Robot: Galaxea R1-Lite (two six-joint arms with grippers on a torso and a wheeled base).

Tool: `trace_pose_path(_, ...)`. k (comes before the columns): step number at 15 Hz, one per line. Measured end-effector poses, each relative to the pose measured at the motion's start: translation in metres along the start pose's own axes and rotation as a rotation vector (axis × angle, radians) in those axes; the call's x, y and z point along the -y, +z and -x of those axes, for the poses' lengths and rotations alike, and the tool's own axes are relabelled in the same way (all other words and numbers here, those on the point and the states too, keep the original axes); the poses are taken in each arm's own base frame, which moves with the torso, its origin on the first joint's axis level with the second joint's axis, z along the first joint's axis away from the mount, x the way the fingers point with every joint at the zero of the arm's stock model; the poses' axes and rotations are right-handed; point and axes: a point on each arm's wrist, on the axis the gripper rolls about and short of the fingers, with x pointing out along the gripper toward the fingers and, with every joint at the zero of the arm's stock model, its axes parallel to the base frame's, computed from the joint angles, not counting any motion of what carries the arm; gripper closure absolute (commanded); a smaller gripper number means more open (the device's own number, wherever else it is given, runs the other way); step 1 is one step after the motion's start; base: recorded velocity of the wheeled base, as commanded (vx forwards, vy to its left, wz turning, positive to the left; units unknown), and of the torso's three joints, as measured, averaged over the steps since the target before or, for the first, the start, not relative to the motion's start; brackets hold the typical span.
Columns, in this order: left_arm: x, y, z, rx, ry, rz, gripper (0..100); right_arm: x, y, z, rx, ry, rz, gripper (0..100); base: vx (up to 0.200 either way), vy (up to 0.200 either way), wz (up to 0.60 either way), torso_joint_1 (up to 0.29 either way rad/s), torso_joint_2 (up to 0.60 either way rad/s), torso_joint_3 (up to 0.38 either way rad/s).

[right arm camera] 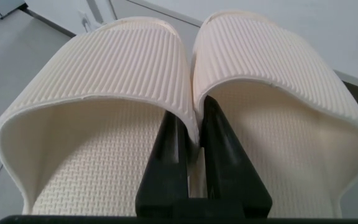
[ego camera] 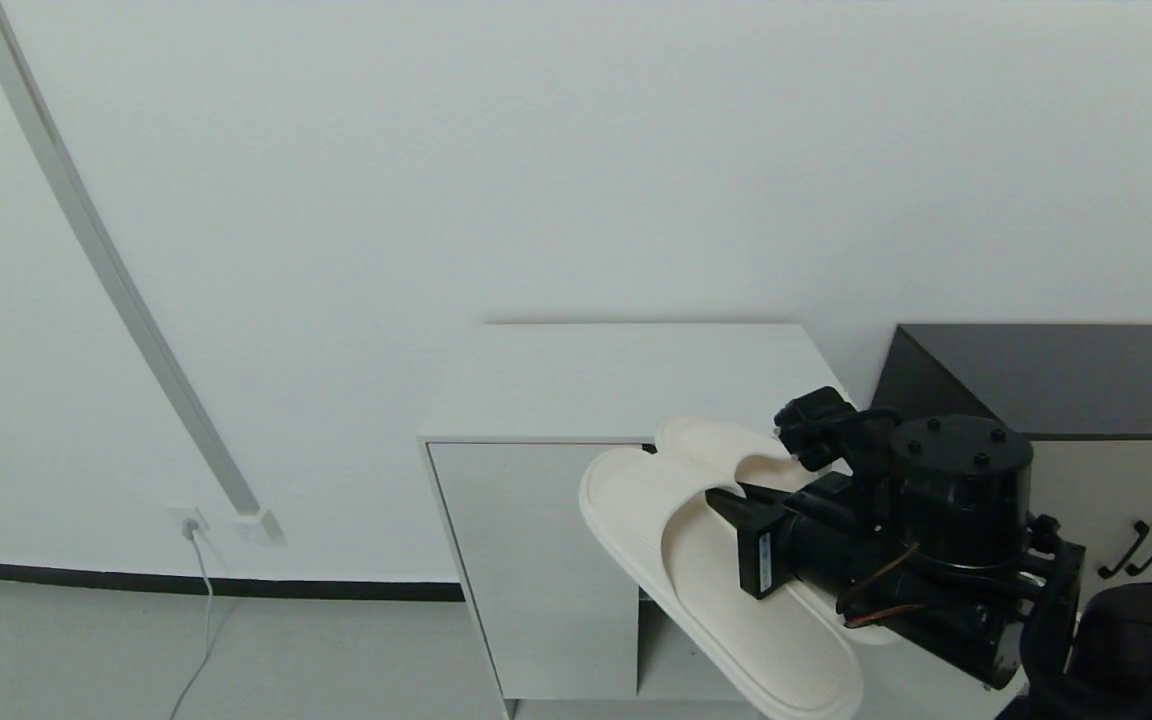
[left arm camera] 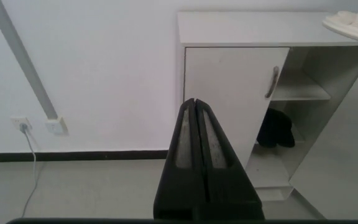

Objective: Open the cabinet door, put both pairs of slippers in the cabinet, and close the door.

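Observation:
A pair of cream white slippers [ego camera: 676, 530] hangs tilted in front of the white cabinet [ego camera: 626, 380], near its top front edge. My right gripper [ego camera: 741, 500] is shut on the slippers' inner edges, pinching both [right arm camera: 98, 81] together between its fingers [right arm camera: 166, 149]. The cabinet's left door panel [left arm camera: 235, 106] with its handle [left arm camera: 272, 81] lies flush, and the right half stands open with shelves showing. A dark pair of slippers [left arm camera: 277, 129] sits inside on a lower shelf. My left gripper [left arm camera: 194, 106] is shut with nothing in it, low and left of the cabinet.
A dark-topped cabinet [ego camera: 1056, 370] with black handles [ego camera: 1146, 545] stands to the right of the white cabinet, with a gap between them. A wall socket with a cable [ego camera: 191, 522] and a slanting conduit [ego camera: 106, 260] are on the wall at left. Bare floor [ego camera: 86, 650] lies left of the cabinet.

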Motion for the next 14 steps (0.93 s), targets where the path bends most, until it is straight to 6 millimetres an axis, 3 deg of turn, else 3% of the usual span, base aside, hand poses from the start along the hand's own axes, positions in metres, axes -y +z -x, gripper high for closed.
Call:
trace_pose_path(1, 0.0, 0.0, 0.0, 0.0, 0.0, 0.0, 100, -0.0003, -0.0009, 0.0013, -0.003, 0.001, 0.0, 100, 0.0, -0.2, 0.0, 0.007, 0.0, -0.002)
trace_pose_path(14, 0.0, 0.0, 0.0, 0.0, 0.0, 0.001, 100, -0.0061, -0.0054, 0.0084, -0.016, 0.027, 0.026, 100, 0.0, 0.0, 0.0, 0.0, 0.0, 0.0)
